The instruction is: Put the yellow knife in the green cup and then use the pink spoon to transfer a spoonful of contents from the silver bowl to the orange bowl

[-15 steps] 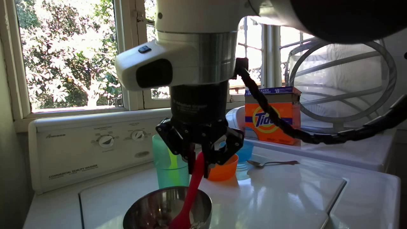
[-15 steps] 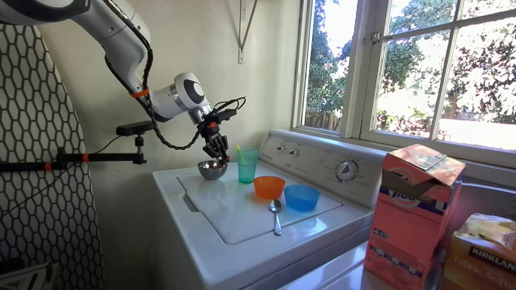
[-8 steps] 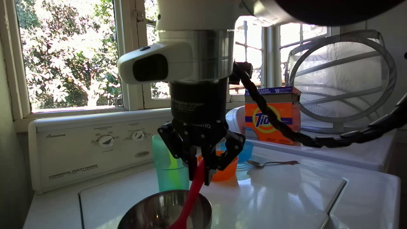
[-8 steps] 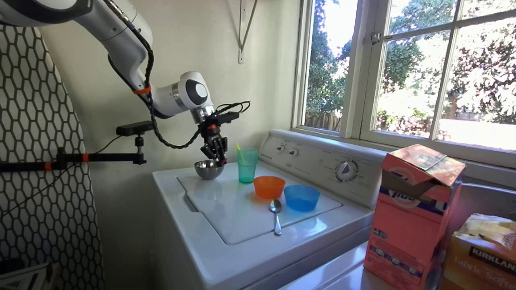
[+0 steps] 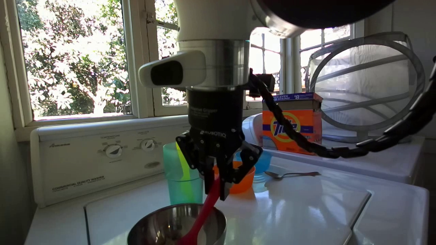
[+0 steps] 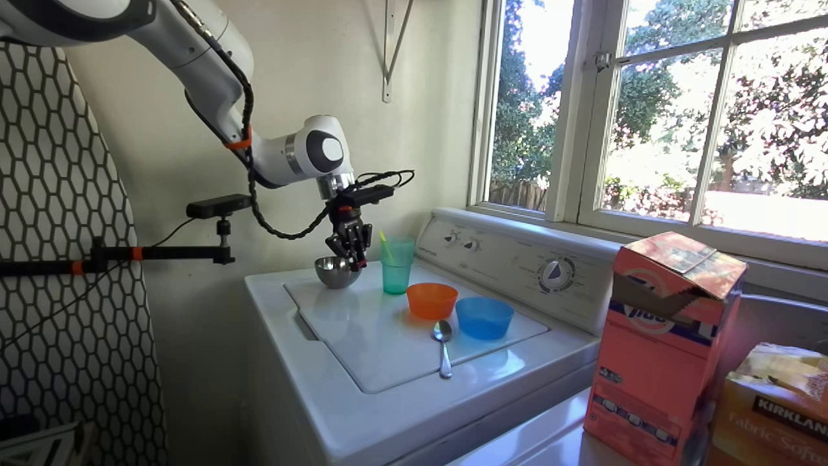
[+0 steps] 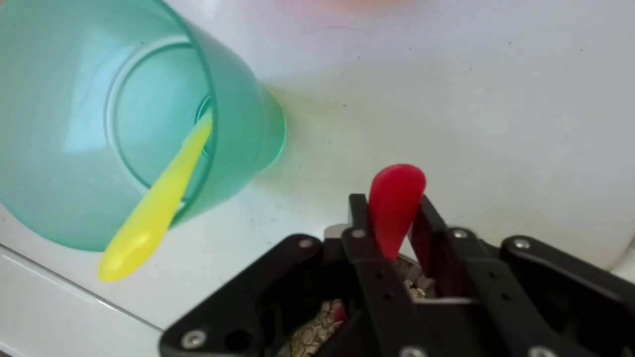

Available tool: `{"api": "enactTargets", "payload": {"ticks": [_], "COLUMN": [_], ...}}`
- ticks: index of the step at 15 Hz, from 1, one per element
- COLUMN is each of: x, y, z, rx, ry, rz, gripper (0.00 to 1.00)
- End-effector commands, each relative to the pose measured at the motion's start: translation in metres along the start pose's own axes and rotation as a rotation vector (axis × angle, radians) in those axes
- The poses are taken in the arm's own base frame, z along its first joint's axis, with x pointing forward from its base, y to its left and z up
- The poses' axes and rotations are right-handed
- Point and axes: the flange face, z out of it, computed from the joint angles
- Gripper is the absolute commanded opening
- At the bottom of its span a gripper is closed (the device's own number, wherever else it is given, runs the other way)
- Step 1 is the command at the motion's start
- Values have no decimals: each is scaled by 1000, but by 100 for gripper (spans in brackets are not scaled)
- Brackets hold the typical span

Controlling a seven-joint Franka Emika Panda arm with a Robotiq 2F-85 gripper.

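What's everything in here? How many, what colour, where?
Windows: several, pale, background
Washer: 1, white, by windows
Tumbler: 1, green, on washer
Knife: 1, yellow, leaning inside tumbler
Metal bowl: 1, silver, near tumbler
Oat-like flakes: many, beige, in metal bowl
Pink spoon: 1, pinkish red, reaching into metal bowl
Orange bowl: 1, orange, near tumbler
Blue bowl: 1, blue, beside orange bowl
Metal spoon: 1, silver, on washer
Tide box: 1, orange, beside washer
Kirkland fabric softener: 1, orange-brown, near Tide box
Mesh frame: 1, grey, behind Tide box
Hexagon panel: 1, black and white, background
Wall bracket: 1, white, high up
Camera: 1, black, on boom
Robot arm: 1, white, over washer
Pincer: 1, black, shut on pink spoon
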Motion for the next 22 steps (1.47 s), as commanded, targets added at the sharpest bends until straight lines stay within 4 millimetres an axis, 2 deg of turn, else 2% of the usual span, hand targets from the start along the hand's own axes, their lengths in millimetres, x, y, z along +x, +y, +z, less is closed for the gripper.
{"api": "enactTargets", "payload": {"ticks": [1,6,13,22], "x": [-11,-11,-20,-63], "y": [3,4,5,3], "z": [0,-16,-10,1], "rx": [14,-10,10,30], "ry": [31,26,98,251], "rz": [39,41,59,90], "gripper": [6,6,6,6]}}
